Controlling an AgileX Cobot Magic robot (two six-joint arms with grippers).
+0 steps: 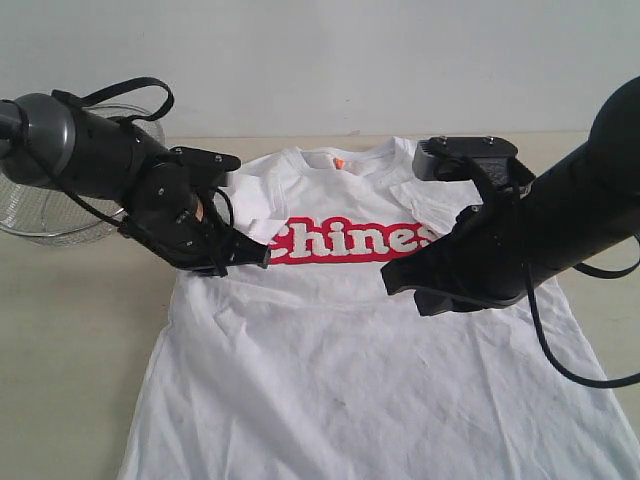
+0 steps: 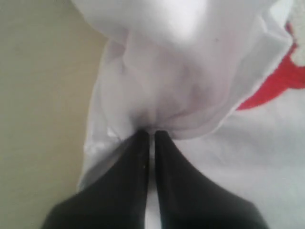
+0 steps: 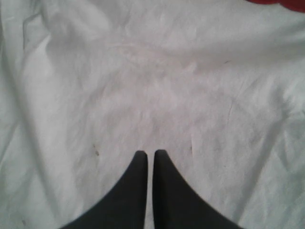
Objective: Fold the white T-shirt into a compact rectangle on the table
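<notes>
Lower frame: white T-shirt [image 1: 330, 390] was laid flat on worktop [image 1: 80, 330].
Left fingers [image 2: 136, 167]: were clamped on sleeve [image 2: 181, 95] for folding.
Right fingers [image 3: 164, 191]: pressed together, empty.

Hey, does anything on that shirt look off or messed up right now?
Yes. The white T-shirt is lopsided: its sleeve by the left tool is bunched and folded inward, pinched at the closed tips. A small dark speck also marks the fabric near the right tool.

Bare table [image 1: 80, 340] on both sides of the white T-shirt [image 1: 340, 380]; wire-mesh bowl [image 1: 40, 215] far left, behind the left arm [image 1: 90, 150].
</notes>
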